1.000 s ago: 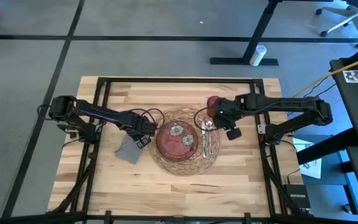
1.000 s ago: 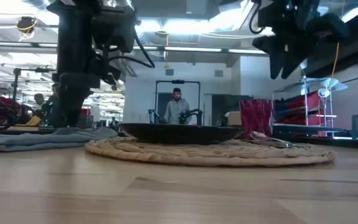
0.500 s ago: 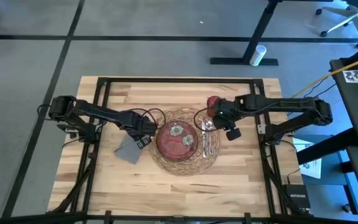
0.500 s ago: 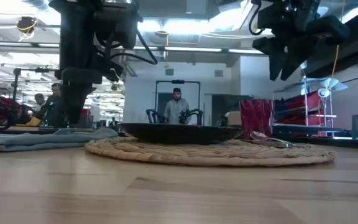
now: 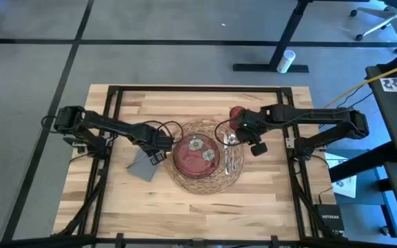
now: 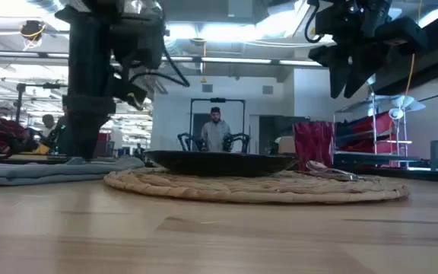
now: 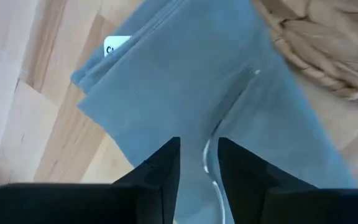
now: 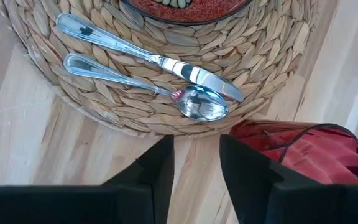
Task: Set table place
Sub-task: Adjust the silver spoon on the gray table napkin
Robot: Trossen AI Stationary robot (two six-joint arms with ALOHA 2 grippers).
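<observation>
Compared with one second ago, almost nothing has changed: my right gripper [image 5: 243,129] has stayed at the same place near the small red cup [image 5: 235,113], and my left gripper [image 7: 196,163] stays at the same place over the gray rectangular cloth napkin [image 7: 185,93].

My left gripper's fingers are a small gap apart and hold nothing; between them I see a thin silver piece of cutlery [image 7: 219,134] lying on the napkin, perhaps a fork, but I cannot tell for sure. My right gripper is also slightly open and empty, hanging above the table between the cup and the edge of the round woven straw mat [image 5: 205,156].

The dark red plate with two pale flowers [image 5: 197,154] sits in the middle of the mat. A silver knife [image 8: 148,57] and a silver spoon [image 8: 154,90] lie side by side on the mat, right of the plate. The napkin touches the mat's left edge.

All rests on the light butcher-block wooden table [image 5: 267,200]. Far behind the mat, a person [image 6: 216,131] stands in the room.
</observation>
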